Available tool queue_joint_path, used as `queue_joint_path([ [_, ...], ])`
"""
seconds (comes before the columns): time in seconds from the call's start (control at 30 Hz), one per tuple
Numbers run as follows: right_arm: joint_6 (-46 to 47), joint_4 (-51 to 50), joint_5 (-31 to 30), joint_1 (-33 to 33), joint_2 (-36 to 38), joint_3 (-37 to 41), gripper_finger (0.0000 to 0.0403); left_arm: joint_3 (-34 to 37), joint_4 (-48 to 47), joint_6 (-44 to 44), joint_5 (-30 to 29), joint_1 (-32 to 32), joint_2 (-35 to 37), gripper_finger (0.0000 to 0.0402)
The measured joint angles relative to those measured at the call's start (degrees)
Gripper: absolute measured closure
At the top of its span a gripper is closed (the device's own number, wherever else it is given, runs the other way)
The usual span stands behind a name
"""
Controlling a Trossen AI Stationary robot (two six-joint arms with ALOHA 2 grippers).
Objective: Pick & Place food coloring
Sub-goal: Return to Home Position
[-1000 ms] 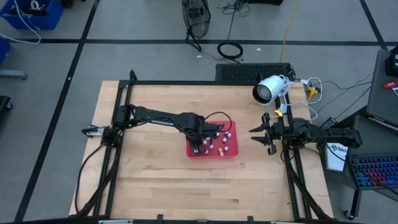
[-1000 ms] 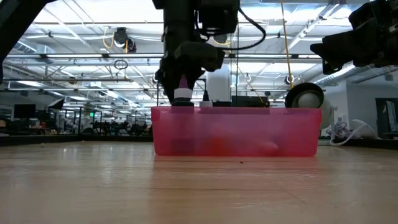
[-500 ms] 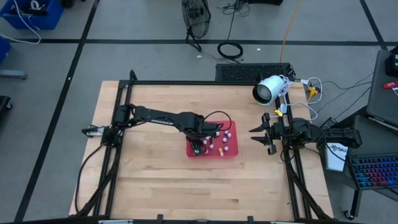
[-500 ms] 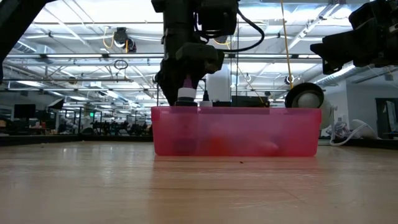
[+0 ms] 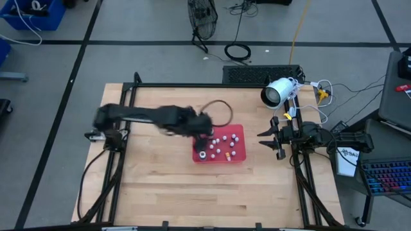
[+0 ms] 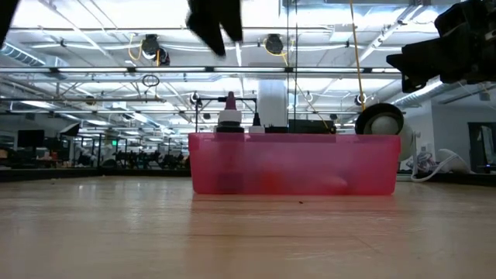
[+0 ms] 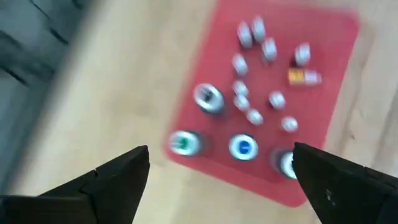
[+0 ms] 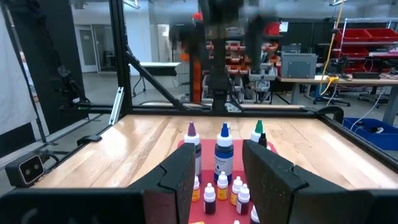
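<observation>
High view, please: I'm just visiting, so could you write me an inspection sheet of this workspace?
Surface: wooden table carrying one red tray.
Job's things: food coloring bottles sit inside the red tray; none seen outside it.
Clutter: nothing seen.
Grippers: left gripper open, raised above the tray's left side; right gripper open, at the table's right edge.
Cables: black cable loops over the left arm; coiled cable on the floor.
Surroundings: fan, keyboard, white cylindrical device.
</observation>
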State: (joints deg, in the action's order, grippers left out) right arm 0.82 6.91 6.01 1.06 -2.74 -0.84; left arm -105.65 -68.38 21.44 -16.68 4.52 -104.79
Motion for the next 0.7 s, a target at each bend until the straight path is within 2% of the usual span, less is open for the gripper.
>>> queue_joint_path([
  [0.1,0.00,0.11,0.00,-0.01,-0.17,0.01,0.0277,1.52,1.96,-1.45,-12.27,5.02,8.58,0.0010],
  [0.2,0.00,0.11,0.00,-0.02,-0.30,0.01,0.0277,6.42,4.61,-1.82,-25.82,12.01,16.84,0.0010],
  [0.3,0.00,0.12,0.01,-0.01,-0.35,0.01,0.0277,16.11,8.25,3.59,-38.71,18.40,25.45,0.0009],
  [0.37,0.00,0.13,0.01,-0.02,-0.35,0.02,0.0277,24.10,11.10,8.48,-43.54,20.73,31.76,0.0009],
  [0.43,0.00,0.12,0.01,0.00,-0.35,0.00,0.0277,33.49,15.48,12.30,-43.65,21.85,37.75,0.0009],
  [0.5,0.00,0.12,0.01,-0.02,-0.35,0.00,0.0277,43.58,24.62,12.68,-41.79,21.85,42.45,0.0009],
  [0.6,0.00,0.12,0.01,-0.01,-0.35,0.01,0.0277,59.02,45.23,5.74,-36.71,20.89,46.83,0.0009],
  [0.7,0.00,0.13,0.01,0.00,-0.35,0.00,0.0277,71.00,66.09,-1.29,-27.18,18.64,49.06,0.0009],
])
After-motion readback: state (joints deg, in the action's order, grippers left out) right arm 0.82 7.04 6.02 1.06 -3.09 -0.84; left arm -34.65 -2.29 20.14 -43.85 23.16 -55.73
